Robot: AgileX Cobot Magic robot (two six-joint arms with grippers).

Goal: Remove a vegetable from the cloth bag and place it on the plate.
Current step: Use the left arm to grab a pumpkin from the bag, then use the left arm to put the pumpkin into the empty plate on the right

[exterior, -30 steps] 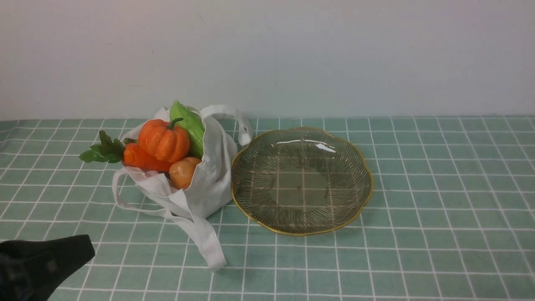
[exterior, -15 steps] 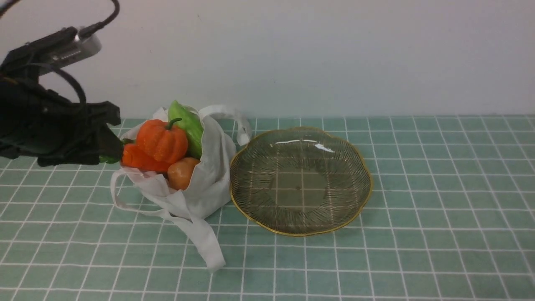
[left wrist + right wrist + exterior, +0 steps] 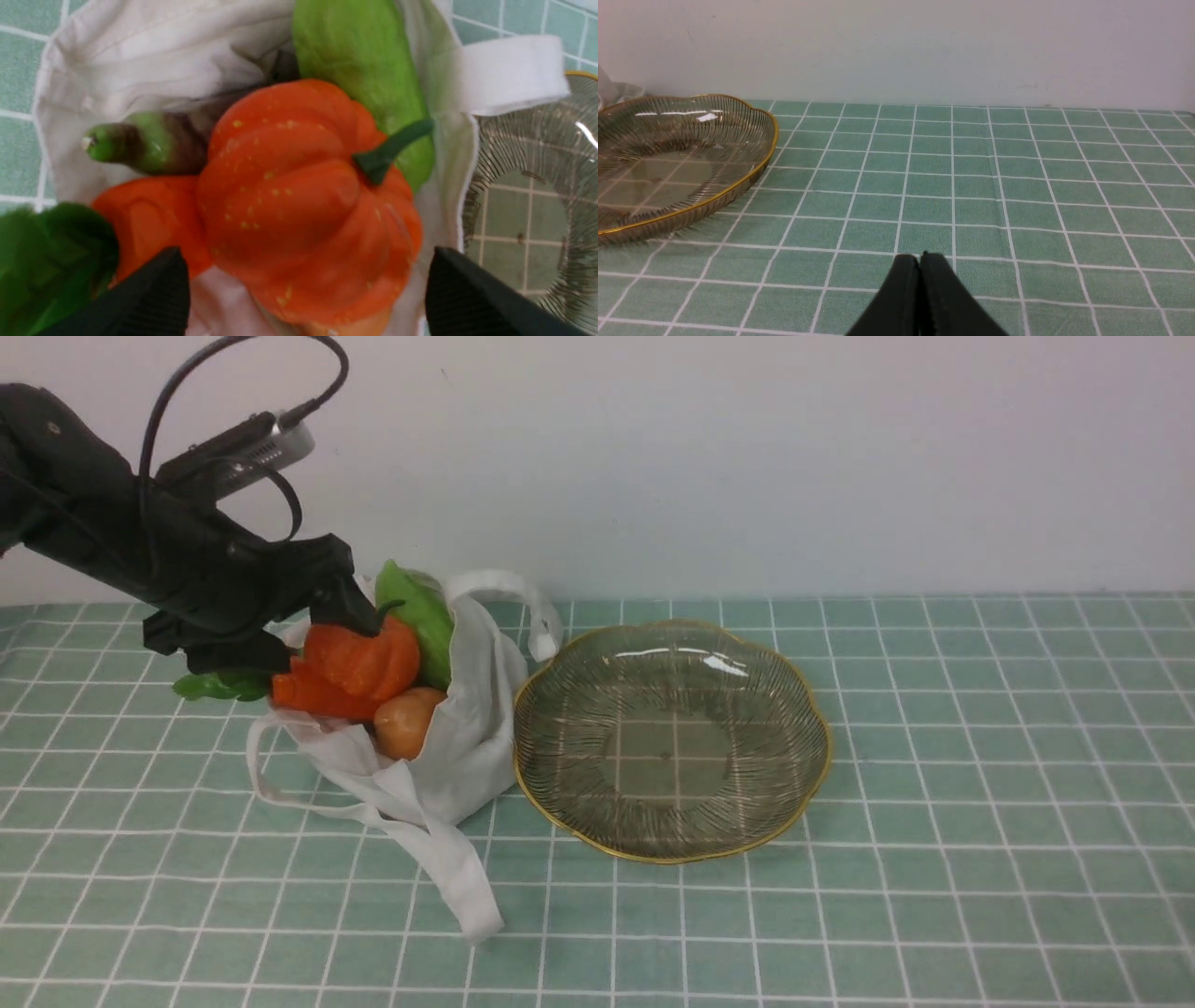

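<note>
The orange ribbed pumpkin [image 3: 369, 658] with its dark green stem sits on top in the mouth of the white cloth bag [image 3: 467, 728], left of the clear gold-rimmed plate [image 3: 667, 747]. My left gripper [image 3: 317, 635] is open and hovers just over the pumpkin from the left. In the left wrist view the pumpkin [image 3: 299, 196] lies between the two spread black fingertips [image 3: 163, 289], with gaps on both sides; the bag [image 3: 140, 42] and plate [image 3: 523, 210] show too. My right gripper [image 3: 920, 259] is shut and empty over the cloth, to the right of the plate [image 3: 668, 158].
Also in the bag are a carrot [image 3: 313, 695] with green leaves [image 3: 219, 686], a tan potato [image 3: 406, 719] and a long green vegetable [image 3: 425, 616]. A bag strap [image 3: 457, 887] trails toward the front. A white wall stands close behind the green checked tablecloth [image 3: 980, 803].
My left arm has moved away from the lower left corner of the front view, come down and swung right, coming over the bag and the pumpkin. The bag's contents have not moved. The plate has not moved.
</note>
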